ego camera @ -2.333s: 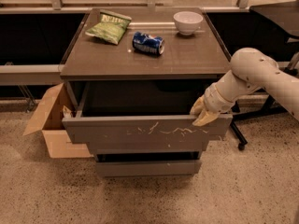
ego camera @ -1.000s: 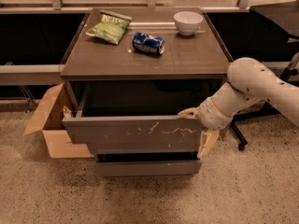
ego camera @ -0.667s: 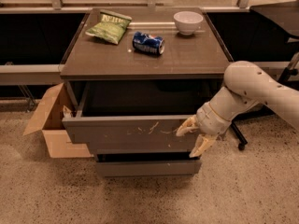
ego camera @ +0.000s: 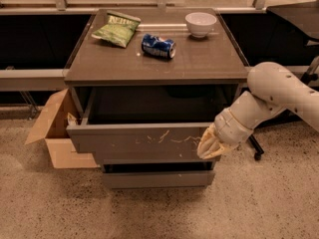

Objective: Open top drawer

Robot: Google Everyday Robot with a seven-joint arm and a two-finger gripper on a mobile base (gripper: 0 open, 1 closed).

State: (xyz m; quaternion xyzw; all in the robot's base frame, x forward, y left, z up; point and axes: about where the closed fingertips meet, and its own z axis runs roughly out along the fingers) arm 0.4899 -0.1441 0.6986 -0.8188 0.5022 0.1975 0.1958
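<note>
The top drawer [ego camera: 134,139] stands well out past the front edge of the surface [ego camera: 149,63], no further than a moment ago. The pincer [ego camera: 209,149] has moved from its upper rim to the right end of its front, below the front right corner. I cannot tell whether it is open or closed. The task looks about done. Floor ahead is free; a box [ego camera: 50,128] sits beyond the left edge.

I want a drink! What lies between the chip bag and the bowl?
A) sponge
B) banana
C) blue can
C: a blue can lies on its side between the chip bag and bowl; the end effector is lower, at the front of the open top drawer.
</note>
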